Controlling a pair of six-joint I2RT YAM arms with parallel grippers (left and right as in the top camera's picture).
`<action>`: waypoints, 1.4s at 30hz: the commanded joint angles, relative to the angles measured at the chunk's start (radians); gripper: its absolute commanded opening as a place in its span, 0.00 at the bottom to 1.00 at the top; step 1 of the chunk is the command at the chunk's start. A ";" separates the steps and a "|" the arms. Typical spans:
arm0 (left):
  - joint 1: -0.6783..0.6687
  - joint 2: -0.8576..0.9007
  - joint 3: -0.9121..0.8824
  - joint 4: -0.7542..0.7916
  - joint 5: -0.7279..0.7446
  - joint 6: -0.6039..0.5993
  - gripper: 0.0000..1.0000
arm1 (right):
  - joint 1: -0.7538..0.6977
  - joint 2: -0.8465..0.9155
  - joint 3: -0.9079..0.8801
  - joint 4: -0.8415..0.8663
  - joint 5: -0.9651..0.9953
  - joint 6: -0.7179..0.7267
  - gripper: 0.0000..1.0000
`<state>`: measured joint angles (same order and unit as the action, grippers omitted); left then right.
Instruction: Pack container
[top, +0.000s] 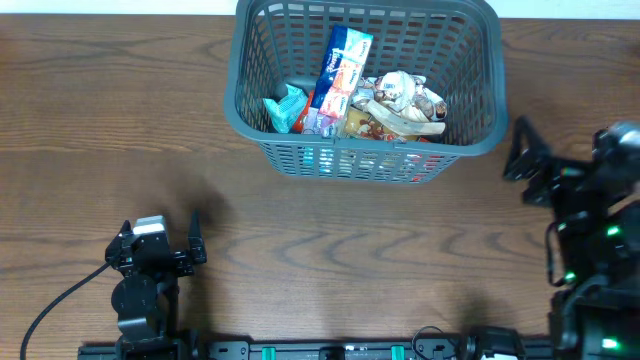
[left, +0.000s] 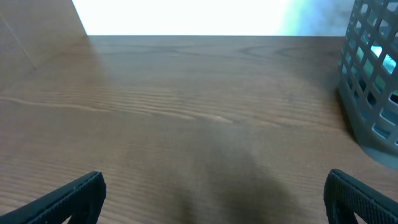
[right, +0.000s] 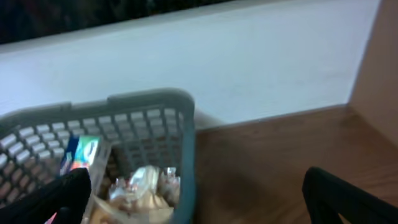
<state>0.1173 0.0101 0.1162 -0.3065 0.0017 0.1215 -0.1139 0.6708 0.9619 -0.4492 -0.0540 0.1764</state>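
Left fingers (left: 69, 198) stand spread as wide as they go, two dark, matte, wedge-shaped tips at the bottom corners of the left wrist view, with only bare wood between them and nothing gripped. Right fingers (right: 349, 198) are equally far apart and equally empty, their black tips blurred at the lower edge of the right wrist view. The surface (top: 330, 250) is brown wood-look board with long, wavy grain lines and a dull sheen. The container (top: 350, 160) sits at the far middle of it, a grey-blue plastic basket, rectangular with rounded corners, a thick rolled rim and side walls cut into a lattice of small slots. Inside lie snack packets: a long narrow packet (top: 341, 68) printed in white, blue and orange leaning lengthwise, a small teal packet (top: 287, 107) with a crimped edge to its left, and a crinkled glossy bag (top: 402, 100) in cream and brown to its right. The left arm is folded low at the near left of the surface, well apart from the container, its fingers aimed at the far edge and held well above the wood; a black cable (top: 55, 300) curves away from its wrist. The right arm stands at the right edge, near the container's right side, its wrist raised and turned toward that corner.
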 joint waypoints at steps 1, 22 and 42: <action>0.006 -0.006 -0.016 -0.024 0.021 0.009 0.99 | 0.011 -0.100 -0.152 0.055 -0.032 0.010 0.99; 0.006 -0.006 -0.016 -0.024 0.021 0.009 0.99 | 0.083 -0.507 -0.721 0.379 -0.033 -0.169 0.99; 0.006 -0.006 -0.016 -0.024 0.021 0.009 0.99 | 0.083 -0.666 -0.909 0.379 -0.032 -0.066 0.99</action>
<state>0.1173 0.0101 0.1165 -0.3073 0.0048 0.1215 -0.0444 0.0154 0.0715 -0.0704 -0.0795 0.0643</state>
